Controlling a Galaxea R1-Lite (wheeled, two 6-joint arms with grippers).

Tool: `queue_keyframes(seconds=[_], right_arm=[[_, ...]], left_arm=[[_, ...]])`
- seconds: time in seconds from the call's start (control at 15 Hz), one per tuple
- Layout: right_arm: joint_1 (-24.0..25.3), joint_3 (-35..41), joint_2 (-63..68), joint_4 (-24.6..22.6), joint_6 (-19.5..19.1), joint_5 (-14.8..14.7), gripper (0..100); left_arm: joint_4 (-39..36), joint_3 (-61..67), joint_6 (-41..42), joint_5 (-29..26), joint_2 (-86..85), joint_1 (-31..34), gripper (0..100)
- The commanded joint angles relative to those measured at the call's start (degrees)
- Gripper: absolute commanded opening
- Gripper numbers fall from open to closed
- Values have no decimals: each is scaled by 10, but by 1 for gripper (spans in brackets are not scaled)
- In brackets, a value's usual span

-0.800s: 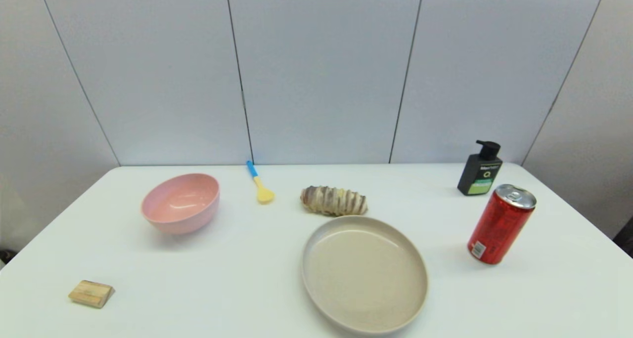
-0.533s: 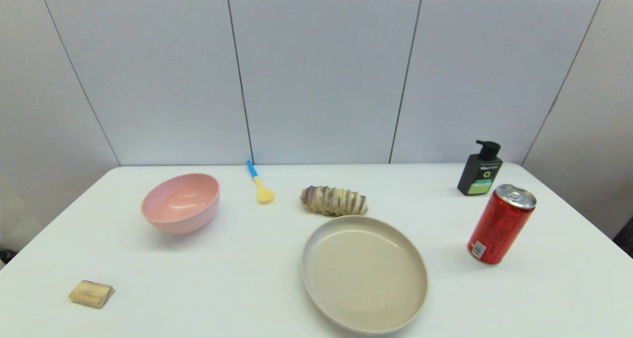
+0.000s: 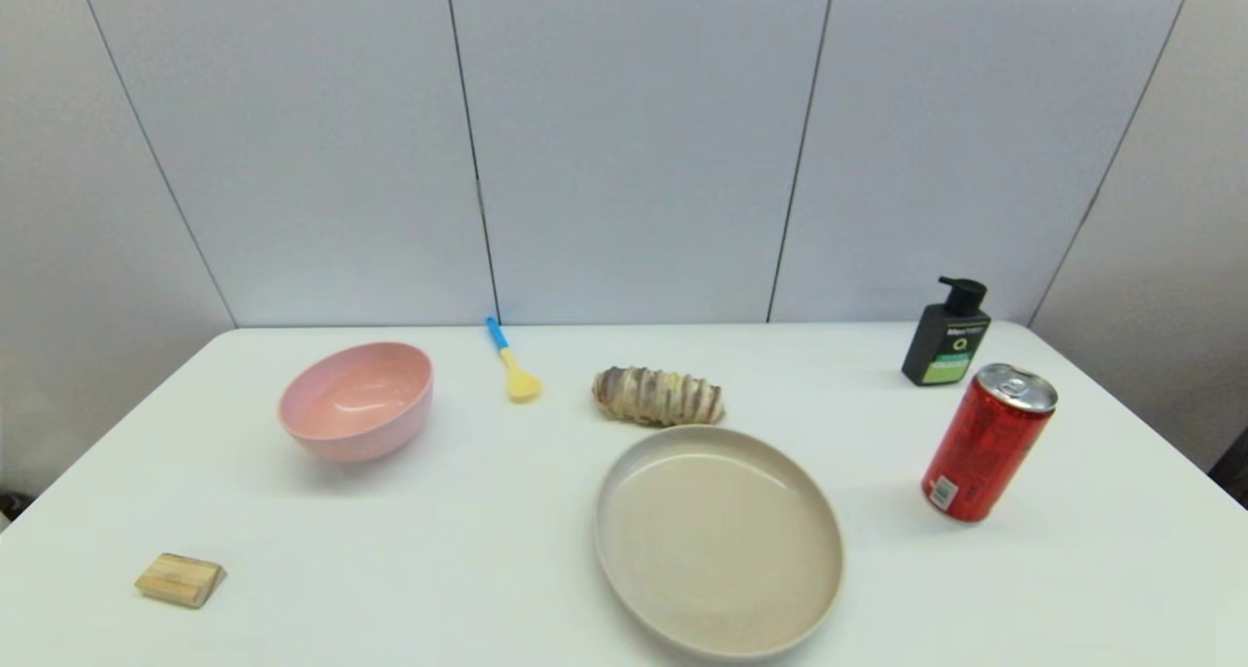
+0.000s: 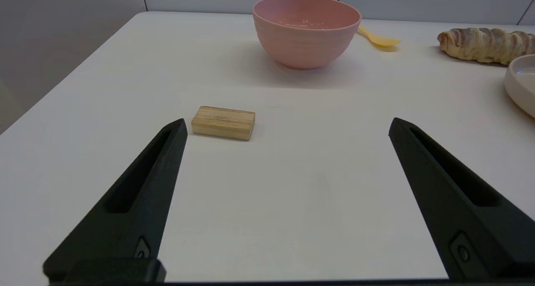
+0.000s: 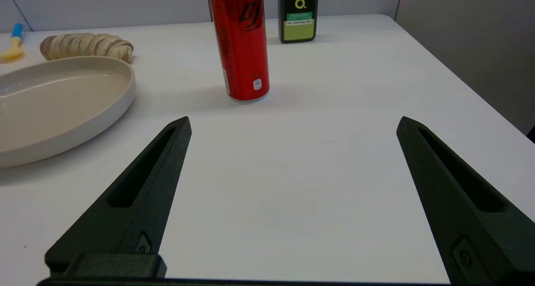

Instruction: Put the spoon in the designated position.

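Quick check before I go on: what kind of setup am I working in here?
Most likely a lab test bench rather than a real kitchen: a bare white table walled by plain grey panels, with unrelated props laid out apart, like the spoon, soda can and wooden block.

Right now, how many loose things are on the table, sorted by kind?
Dishes: 2, the pink bowl and the beige plate
Cutlery: 1, the spoon
Food: 1, the bread roll
Containers: 2, the red can and the pump bottle
Blocks: 1, the wooden block
Total: 7
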Motion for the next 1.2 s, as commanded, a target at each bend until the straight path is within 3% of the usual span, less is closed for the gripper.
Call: queue_keyframes(seconds=[0.07, 0.4, 0.73, 0.87, 1.07, 1.2], right_arm=[[0, 0, 1, 0, 0, 0, 100], [0, 0, 1, 0, 0, 0, 100], [0, 0, 1, 0, 1, 0, 100], [0, 0, 1, 0, 1, 0, 100], [1, 0, 1, 0, 1, 0, 100], [0, 0, 1, 0, 0, 0, 100]], left_arm=[[3, -2, -3, 2, 20, 1, 100], [-1, -172, 42, -10, 262, 3, 100], [4, -408, 141, -128, 509, -8, 100], [3, -482, 173, -175, 608, -54, 100], [7, -608, 159, -166, 758, -158, 100], [8, -679, 132, -90, 837, -207, 100]])
